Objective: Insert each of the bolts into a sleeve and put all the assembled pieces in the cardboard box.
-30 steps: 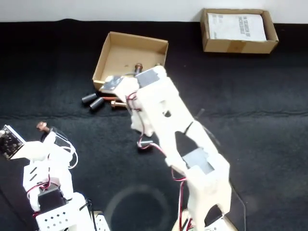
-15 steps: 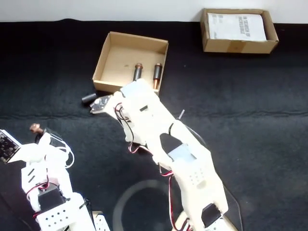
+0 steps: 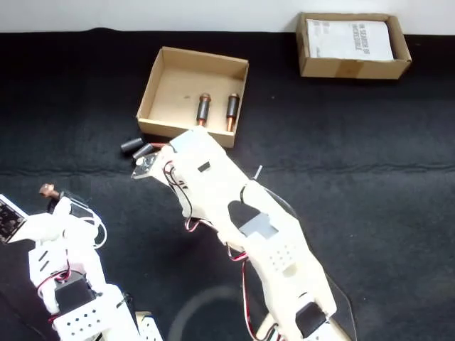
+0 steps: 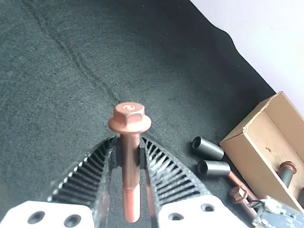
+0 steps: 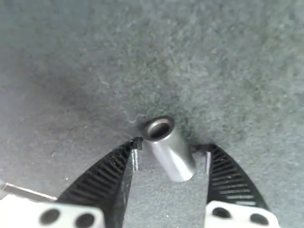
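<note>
A copper bolt [image 4: 128, 142] stands head-out with my left gripper [image 4: 128, 149] shut on its shank; in the high view that bolt [image 3: 48, 190] is at the near left. My right gripper [image 5: 168, 159] is open, with a dark sleeve [image 5: 168, 148] lying loose between its fingers. From above, this right gripper [image 3: 146, 165] is well in front of the cardboard box [image 3: 165, 71]. Two more sleeves lie to the left of it. Two assembled pieces [image 3: 203, 108] [image 3: 232, 110] lie in the box. The left wrist view has both of these sleeves [image 4: 207, 148] [image 4: 213, 167] and two loose bolts [image 4: 237, 194] beside the box [image 4: 259, 137].
A second cardboard box [image 3: 313, 64] holding a printed sheet sits at the far right. Black cloth [image 3: 370, 185] covers the table, with free room on the right and in the middle. The right arm stretches diagonally from the near edge to the box front.
The right arm drew back from over the box and came down at a lone sleeve well in front of it, uncovering two assembled pieces inside. The left arm drifted slightly left with its bolt.
</note>
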Tool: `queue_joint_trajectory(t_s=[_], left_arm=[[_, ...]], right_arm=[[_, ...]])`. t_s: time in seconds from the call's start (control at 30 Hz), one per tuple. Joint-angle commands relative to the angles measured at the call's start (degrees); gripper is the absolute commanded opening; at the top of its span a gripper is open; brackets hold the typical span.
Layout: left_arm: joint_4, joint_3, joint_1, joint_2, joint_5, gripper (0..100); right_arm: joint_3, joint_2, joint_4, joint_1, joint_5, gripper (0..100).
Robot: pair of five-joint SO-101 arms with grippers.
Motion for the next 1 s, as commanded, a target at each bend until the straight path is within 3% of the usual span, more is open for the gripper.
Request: queue_joint_trajectory(t_s=[0.0,0.23,0.47,0.7,0.97], left_arm=[[-1.2,1.2,-0.5,-1.8,-0.1,1],[-1.2,1.2,-0.7,-1.8,0.1,1],[-1.1,1.2,-0.2,-1.7,0.4,1],[-1.1,1.2,1.5,-1.3,0.2,1],[3.4,1.2,6.4,-1.3,0.1,1]], right_arm=[[-1.9,0.7,-2.7,-0.9,0.3,2.2],[-3.2,0.5,2.2,1.0,0.3,0.9],[-16.8,-7.1,6.5,4.8,-0.4,0.7],[-29.6,-16.9,9.7,6.7,-10.7,0.7],[-30.4,-33.2,9.9,9.2,-17.8,0.7]])
